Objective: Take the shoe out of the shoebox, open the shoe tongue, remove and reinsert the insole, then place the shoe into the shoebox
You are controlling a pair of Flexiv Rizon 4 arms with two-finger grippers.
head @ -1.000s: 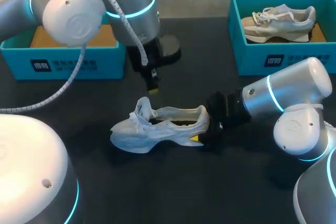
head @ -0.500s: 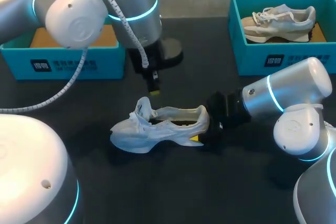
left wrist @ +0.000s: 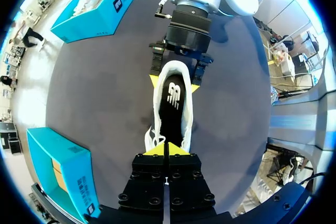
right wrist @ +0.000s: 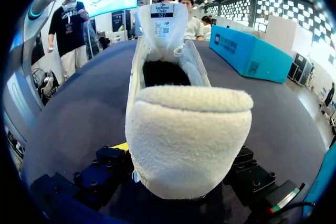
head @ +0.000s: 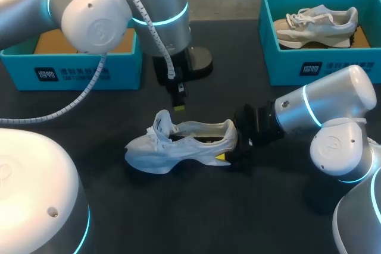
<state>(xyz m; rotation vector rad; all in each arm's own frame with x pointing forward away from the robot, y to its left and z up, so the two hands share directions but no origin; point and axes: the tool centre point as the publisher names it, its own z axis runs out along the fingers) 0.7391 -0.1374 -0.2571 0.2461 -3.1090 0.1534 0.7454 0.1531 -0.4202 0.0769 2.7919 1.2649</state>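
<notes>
Left wrist view shows dark insole (left wrist: 173,106) seated in white shoe (head: 181,144). Heel pinched from both sides by right gripper (head: 228,150). Left gripper (head: 179,106) above tongue (head: 162,122), tips pressed together, holding nothing. Shoe upright mid-table. Right shoebox (head: 280,57): beige shoe (head: 315,25). Left shoebox (head: 77,72): brown lining (head: 53,43). Bare table (head: 196,218) on near side.

- A dark table (head: 196,218) is spreading under everything, its surface matte.
- A teal box (head: 336,71) is sitting at the table's far right corner, its open top facing up.
- A beige-and-grey sneaker (head: 315,25) is lying inside that box on its sole, toe pointing toward the box's left wall.
</notes>
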